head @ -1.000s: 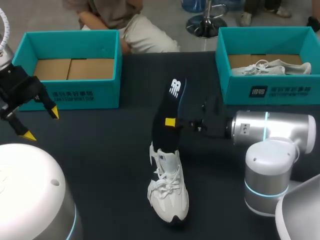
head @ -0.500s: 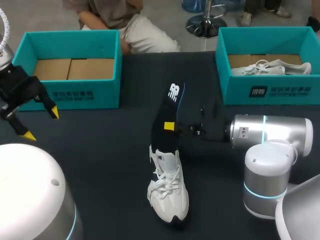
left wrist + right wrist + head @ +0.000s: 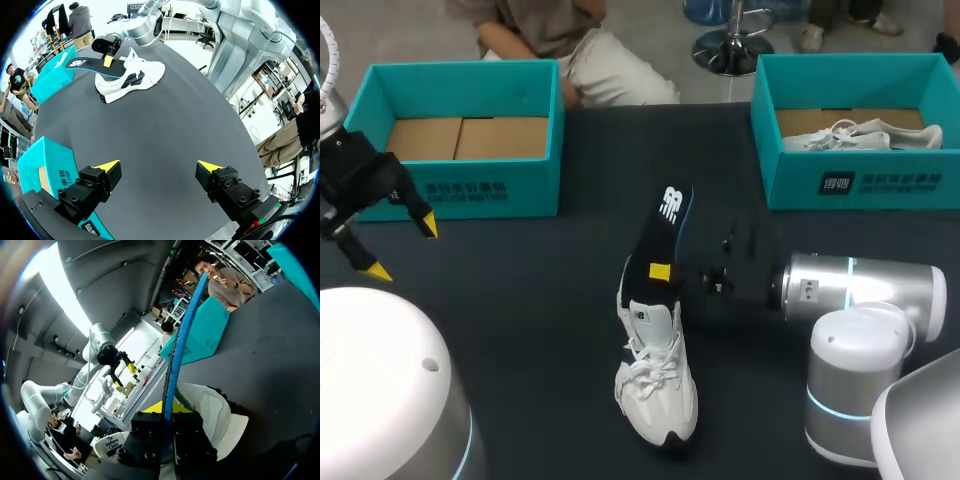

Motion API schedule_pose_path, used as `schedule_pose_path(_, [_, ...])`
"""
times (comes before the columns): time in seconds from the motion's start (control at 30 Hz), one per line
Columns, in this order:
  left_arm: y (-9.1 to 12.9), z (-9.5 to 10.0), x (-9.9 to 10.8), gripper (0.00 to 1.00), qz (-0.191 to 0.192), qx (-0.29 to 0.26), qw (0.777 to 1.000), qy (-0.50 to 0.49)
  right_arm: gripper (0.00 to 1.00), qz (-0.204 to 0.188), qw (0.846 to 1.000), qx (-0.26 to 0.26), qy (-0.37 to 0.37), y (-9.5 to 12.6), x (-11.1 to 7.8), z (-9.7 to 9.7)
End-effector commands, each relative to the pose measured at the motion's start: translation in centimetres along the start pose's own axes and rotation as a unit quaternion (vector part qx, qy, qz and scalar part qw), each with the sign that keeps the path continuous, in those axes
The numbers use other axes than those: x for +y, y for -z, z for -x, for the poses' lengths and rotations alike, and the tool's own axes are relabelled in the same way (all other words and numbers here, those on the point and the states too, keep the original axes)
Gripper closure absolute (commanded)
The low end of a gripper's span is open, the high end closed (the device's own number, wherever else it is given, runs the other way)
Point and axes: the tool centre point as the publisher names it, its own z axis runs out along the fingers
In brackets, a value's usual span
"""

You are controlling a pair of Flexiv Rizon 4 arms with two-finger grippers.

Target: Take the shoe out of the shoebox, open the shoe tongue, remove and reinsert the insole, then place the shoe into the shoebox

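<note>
Shoe: the white shoe [image 3: 657, 385] stands upright on the dark surface [image 3: 520, 330], out of any box, toe toward the robot.
Insole: the dark insole [image 3: 662, 235] rises at a tilt from the shoe's heel opening. Its lower end is at or just inside the collar; the depth is hidden.
Right hand: the right hand [image 3: 661, 271] is clamped on the insole just above the shoe's collar. The wrist view shows the insole edge-on between both fingers.
Left hand: the left hand [image 3: 403, 249] has its fingers spread with nothing between them. It is well apart from the shoe, off to the shoe's left.
Boxes: the empty shoebox [image 3: 460, 185] lies beyond the shoe to its left. A second shoebox [image 3: 860, 185], beyond the shoe to its right, holds another pale shoe.
Done (judged): shoe taken out; insole removed; reinsertion under way. The tongue's state is not clear.
Left (judged): seat the insole flat inside the shoe, release it, then put the shoe into a shoebox.
Change: over the last second the insole and right hand have dropped toward the shoe, so less insole shows above the collar. Shoe and left hand have not shifted.
</note>
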Motion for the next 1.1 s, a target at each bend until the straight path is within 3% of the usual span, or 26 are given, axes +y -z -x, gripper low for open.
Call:
schedule_pose_path(0.03, [0.0, -0.1, 0.0, 0.00, 0.001, 0.000, 1.000, 0.000, 1.00, 0.007, 1.000, -0.001, -0.001, -0.2, -1.1, 0.0])
schedule_pose_path(0.33, [0.0, -0.1, 0.0, 0.00, 0.001, 0.000, 1.000, 0.000, 1.00, -0.004, 1.000, -0.006, 0.001, -0.1, -2.0, 0.2])
schedule_pose_path(0.6, [0.0, -0.1, 0.0, 0.00, 0.001, 0.000, 1.000, 0.000, 1.00, -0.002, 1.000, -0.012, -0.001, 0.3, -1.6, 0.1])
schedule_pose_path(0.8, [0.0, -0.1, 0.0, 0.00, 0.001, 0.000, 1.000, 0.000, 0.74, -0.007, 1.000, -0.014, 0.003, 0.2, -1.0, -0.2])
schedule_pose_path(0.87, [0.0, -0.1, 0.0, 0.00, 0.001, 0.000, 1.000, 0.000, 0.73, -0.008, 1.000, -0.014, 0.006, 0.1, -0.8, -0.3])
schedule_pose_path(0.9, [0.0, -0.1, 0.0, 0.00, 0.001, 0.000, 1.000, 0.000, 0.67, -0.009, 1.000, -0.015, 0.007, 0.1, -0.6, -0.3])
schedule_pose_path(1.1, [0.0, -0.1, 0.0, 0.00, 0.001, 0.000, 1.000, 0.000, 0.64, -0.012, 1.000, -0.015, 0.015, 0.0, 0.2, -0.5])
